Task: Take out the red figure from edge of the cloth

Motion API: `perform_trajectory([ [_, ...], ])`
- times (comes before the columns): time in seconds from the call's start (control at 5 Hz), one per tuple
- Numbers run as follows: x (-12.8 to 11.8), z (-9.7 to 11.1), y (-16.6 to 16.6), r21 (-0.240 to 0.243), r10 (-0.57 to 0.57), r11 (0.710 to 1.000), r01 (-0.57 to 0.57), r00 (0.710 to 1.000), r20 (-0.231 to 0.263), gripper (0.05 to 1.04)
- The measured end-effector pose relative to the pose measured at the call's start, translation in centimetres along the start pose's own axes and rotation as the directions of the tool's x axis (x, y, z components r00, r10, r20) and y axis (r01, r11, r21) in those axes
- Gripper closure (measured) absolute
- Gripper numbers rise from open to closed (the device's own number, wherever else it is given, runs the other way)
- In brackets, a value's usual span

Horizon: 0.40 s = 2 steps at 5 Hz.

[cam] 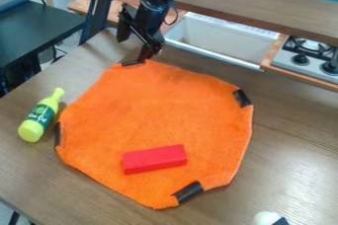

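This looks like a robotics lab: robot arm [155, 3] over the counter [287, 140], toy sink [224, 35] and stove [313, 64] behind it.

There is lots of room to move low over the flat orange cloth [158, 105], from its top edge down to the red block [155, 159], and more room over the brown table [290, 135] on the right. The yellow-green bottle [41, 116] lies in the way just beside the cloth on the left, and a little white thing [267, 218] pokes in at the bottom right. At the top, the long wood shelf [251, 8] blocks the way back.
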<state>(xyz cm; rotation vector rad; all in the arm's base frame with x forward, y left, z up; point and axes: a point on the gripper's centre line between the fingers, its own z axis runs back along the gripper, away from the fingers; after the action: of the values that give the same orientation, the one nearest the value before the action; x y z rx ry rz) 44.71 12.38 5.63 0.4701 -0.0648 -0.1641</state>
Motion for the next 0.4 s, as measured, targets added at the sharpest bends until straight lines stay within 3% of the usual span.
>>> perform_trajectory([
  [0.2, -0.7, -1.8, -1.3, -0.021, -0.028, 0.999, 0.027, 0.999, -0.038, 0.084],
  [0.4, -3.4, 0.5, -2.7, -0.027, -0.163, 0.986, 0.163, 0.986, 0.033, 0.084],
])
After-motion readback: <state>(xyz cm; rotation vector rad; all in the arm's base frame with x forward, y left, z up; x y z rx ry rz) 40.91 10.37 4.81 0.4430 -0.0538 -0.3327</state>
